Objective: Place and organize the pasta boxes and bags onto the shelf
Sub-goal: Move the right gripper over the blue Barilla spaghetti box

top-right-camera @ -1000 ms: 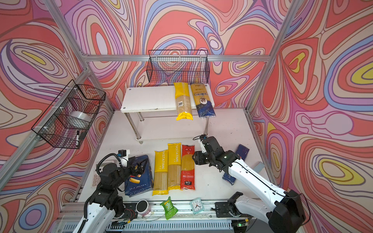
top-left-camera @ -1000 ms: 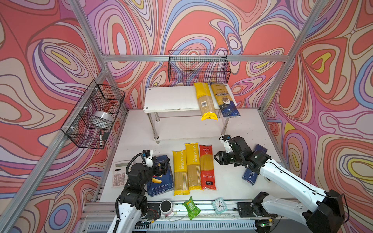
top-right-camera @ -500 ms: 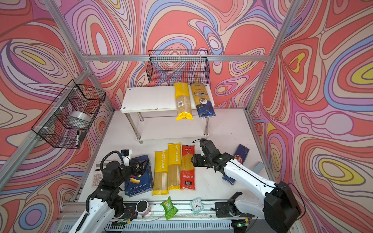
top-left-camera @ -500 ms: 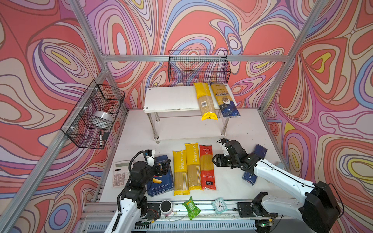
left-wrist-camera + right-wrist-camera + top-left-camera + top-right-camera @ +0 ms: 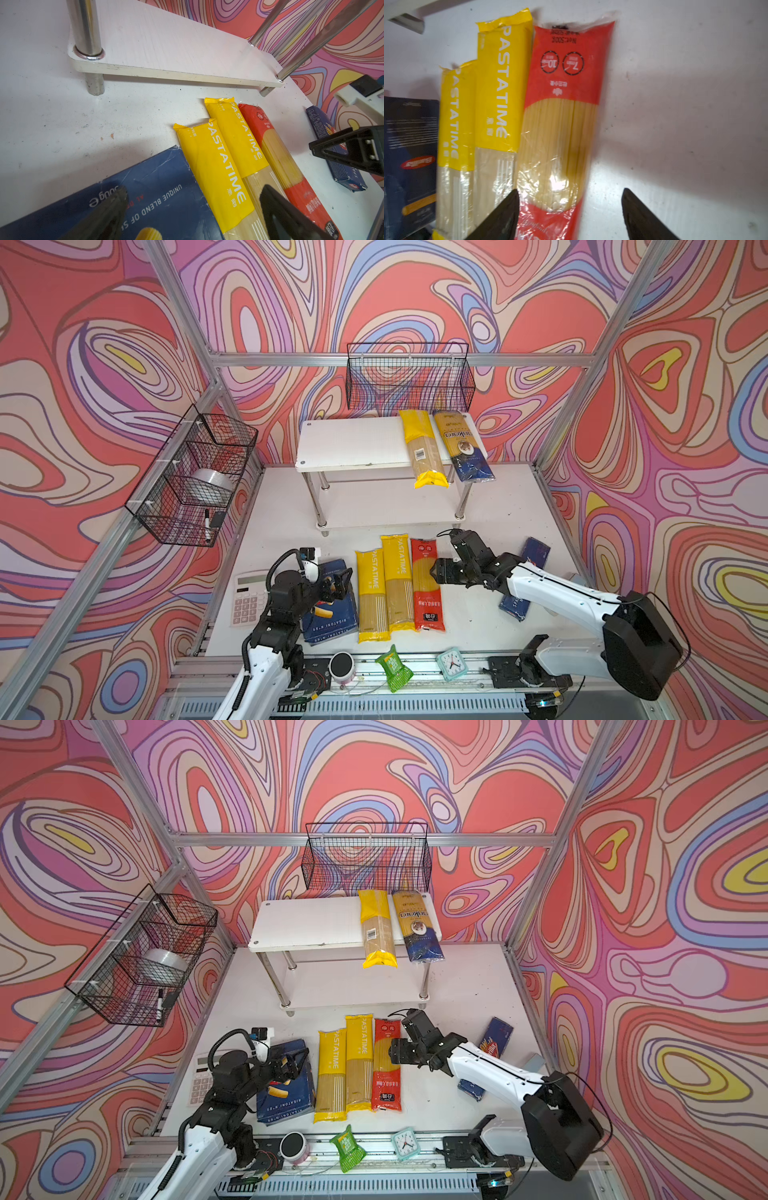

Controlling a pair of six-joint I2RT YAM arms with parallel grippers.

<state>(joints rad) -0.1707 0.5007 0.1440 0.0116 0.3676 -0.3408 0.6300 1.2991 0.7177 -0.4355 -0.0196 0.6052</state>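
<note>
Right gripper [image 5: 569, 193], jaws wide and empty, hovers over the red bag [image 5: 560, 124], which lies flat toward the front edge of the table [image 5: 478, 614] (beside two yellow bags [image 5: 496, 93]). Likely a pick-up: next, lower, close across it, then lift to the shelf [image 5: 353, 443].

Objects before me that lie outside the sorting job. A white calculator [image 5: 248, 599] lies at the near left corner of the tabletop [image 5: 498, 506]. On the rail just off the near edge, left to right:
- a black-topped pink cylinder [image 5: 341, 666]
- a small green packet [image 5: 392, 668]
- a teal alarm clock [image 5: 451, 663]

A black wire basket [image 5: 409, 377] hangs on the back wall. A second basket [image 5: 191, 477] on the left wall holds a silver tape roll [image 5: 212, 485] and a marker [image 5: 207, 524].
</note>
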